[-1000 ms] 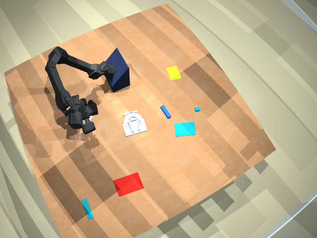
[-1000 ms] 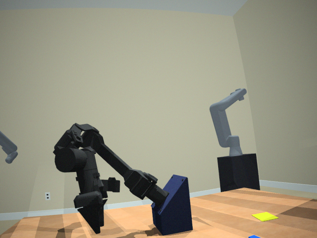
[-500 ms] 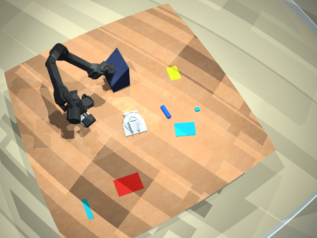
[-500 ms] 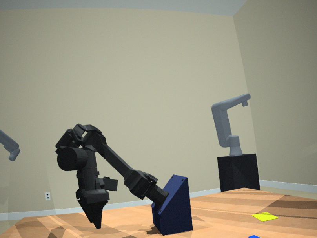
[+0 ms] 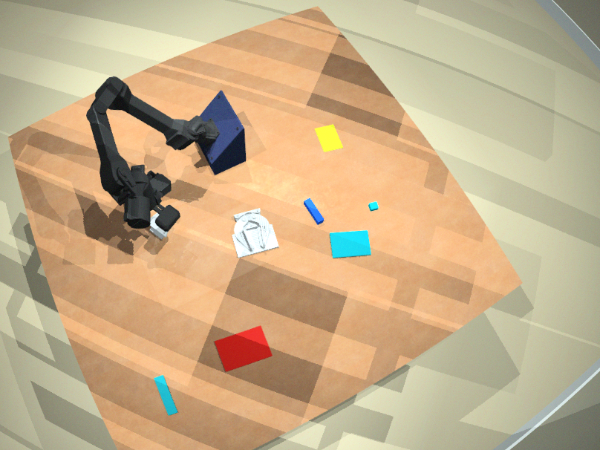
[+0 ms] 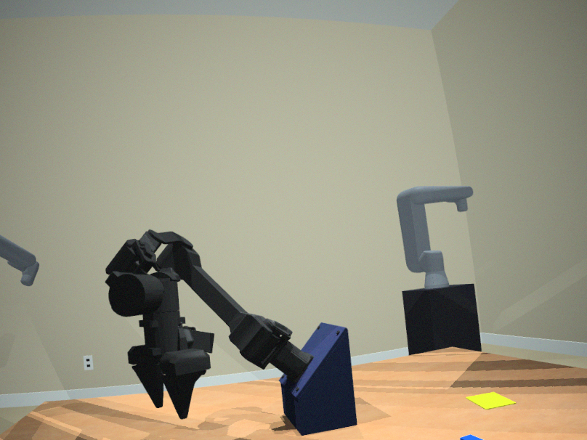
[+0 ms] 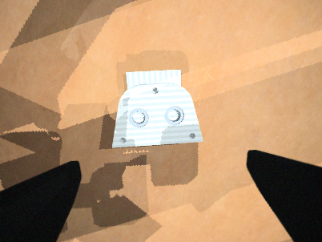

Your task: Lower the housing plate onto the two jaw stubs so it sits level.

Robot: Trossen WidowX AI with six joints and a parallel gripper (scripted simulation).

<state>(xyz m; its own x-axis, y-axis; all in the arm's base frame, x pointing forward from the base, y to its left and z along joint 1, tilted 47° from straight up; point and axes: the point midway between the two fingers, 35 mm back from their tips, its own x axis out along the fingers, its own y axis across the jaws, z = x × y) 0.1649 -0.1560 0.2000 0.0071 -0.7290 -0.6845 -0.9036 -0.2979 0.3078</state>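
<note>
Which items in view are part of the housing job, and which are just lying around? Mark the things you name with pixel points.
Job:
- housing plate [image 5: 157, 229] [image 7: 156, 106]
- white base with the two jaws [image 5: 255, 237]
- gripper [image 6: 171, 412] [image 7: 164, 163], open

Lying about:
- yellow sheet [image 5: 329, 137] [image 6: 491, 400]
- blue bar [image 5: 313, 212] [image 6: 471, 437]
- small cyan cube [image 5: 373, 206]
- cyan rectangle [image 5: 350, 243]
- red rectangle [image 5: 243, 348]
- cyan strip [image 5: 165, 395]
</note>
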